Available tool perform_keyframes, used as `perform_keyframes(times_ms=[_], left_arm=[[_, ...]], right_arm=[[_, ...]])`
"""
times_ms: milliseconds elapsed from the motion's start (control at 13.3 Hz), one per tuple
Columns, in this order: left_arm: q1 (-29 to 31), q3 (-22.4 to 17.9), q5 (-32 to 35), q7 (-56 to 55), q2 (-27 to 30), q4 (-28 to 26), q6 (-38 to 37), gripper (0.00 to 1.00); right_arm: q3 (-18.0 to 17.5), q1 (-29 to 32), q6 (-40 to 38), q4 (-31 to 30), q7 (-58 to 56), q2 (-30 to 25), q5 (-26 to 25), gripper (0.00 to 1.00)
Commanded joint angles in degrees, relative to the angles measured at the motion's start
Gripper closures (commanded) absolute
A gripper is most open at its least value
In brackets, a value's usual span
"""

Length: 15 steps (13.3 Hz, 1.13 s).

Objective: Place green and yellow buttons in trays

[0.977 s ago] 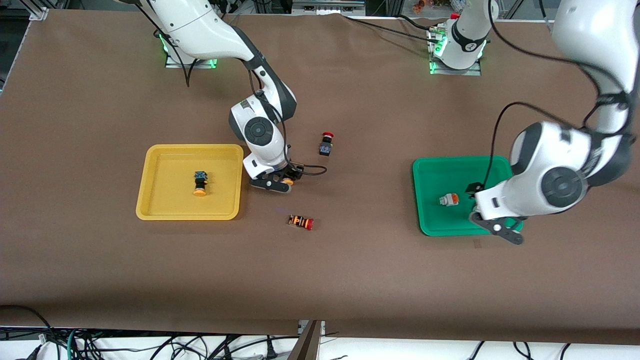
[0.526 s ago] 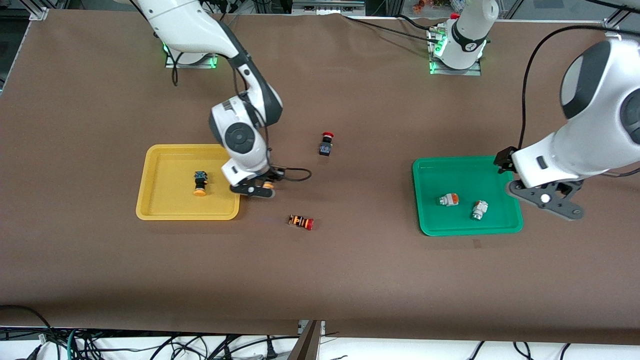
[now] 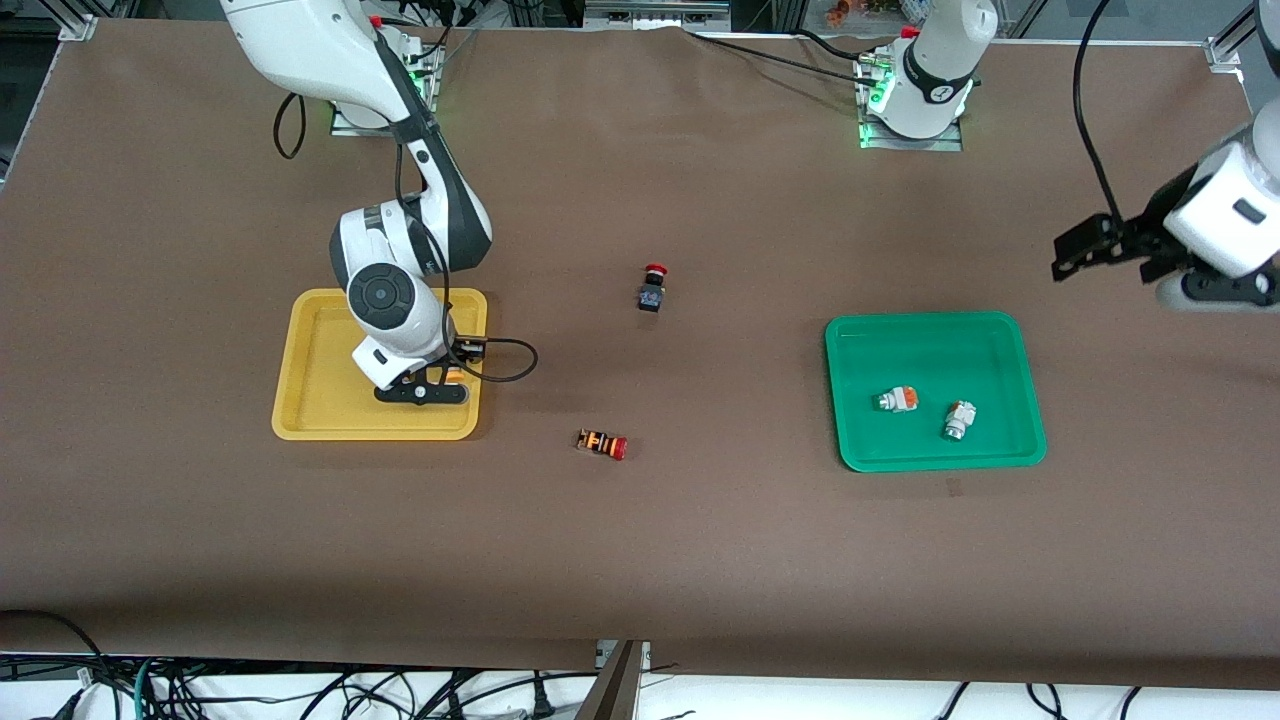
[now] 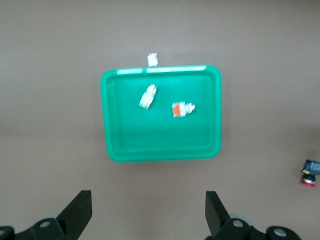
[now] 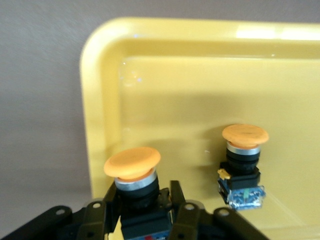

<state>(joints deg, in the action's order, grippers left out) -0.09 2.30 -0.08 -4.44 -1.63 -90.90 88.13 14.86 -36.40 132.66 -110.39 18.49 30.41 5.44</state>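
Note:
My right gripper (image 3: 425,388) is over the yellow tray (image 3: 310,400), at its edge toward the table's middle. It is shut on a black-bodied button with a yellow-orange cap (image 5: 132,167), held between the fingers (image 5: 111,202). A second yellow-capped button (image 5: 242,170) lies in the yellow tray (image 5: 100,100); the arm hides it in the front view. The green tray (image 3: 935,322) holds two white buttons, one with an orange part (image 3: 897,400) and one plain (image 3: 958,420). My left gripper (image 3: 1100,250) is open and empty, up in the air at the left arm's end of the table.
A black switch with a red cap (image 3: 652,288) and an orange-striped switch with a red cap (image 3: 602,443) lie on the brown table between the trays. The left wrist view shows the green tray (image 4: 160,155) and a small white scrap (image 4: 152,60) beside it.
My right gripper carried the yellow-capped button from beside the yellow tray to over it. My left gripper let the second white button go in the green tray, then rose and drew away.

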Motion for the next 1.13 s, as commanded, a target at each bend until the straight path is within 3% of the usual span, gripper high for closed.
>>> perform_keyframes(times_ms=[0, 150, 677, 1053], left_arm=[[0.7, -0.7, 1.1, 1.3, 0.8, -1.2, -1.2, 0.0], [1.1, -0.7, 0.3, 2.6, 0.5, -0.1, -0.9, 0.0], [1.7, 0.0, -0.2, 3.8, 0.7, 0.0, -0.9, 0.0], [1.2, 0.2, -0.2, 3.7, 0.6, 0.8, -1.0, 0.0]], right_arm=[[-0.3, 0.9, 3.1, -3.3, -2.1, -1.3, 0.4, 0.19], [-0.3, 0.8, 1.6, -2.4, -1.4, -3.1, 0.5, 0.01], [0.2, 0.8, -21.6, 12.5, -0.1, -12.7, 0.5, 0.01], [1.7, 0.8, -33.4, 12.8, -2.4, -23.8, -0.9, 0.01]])
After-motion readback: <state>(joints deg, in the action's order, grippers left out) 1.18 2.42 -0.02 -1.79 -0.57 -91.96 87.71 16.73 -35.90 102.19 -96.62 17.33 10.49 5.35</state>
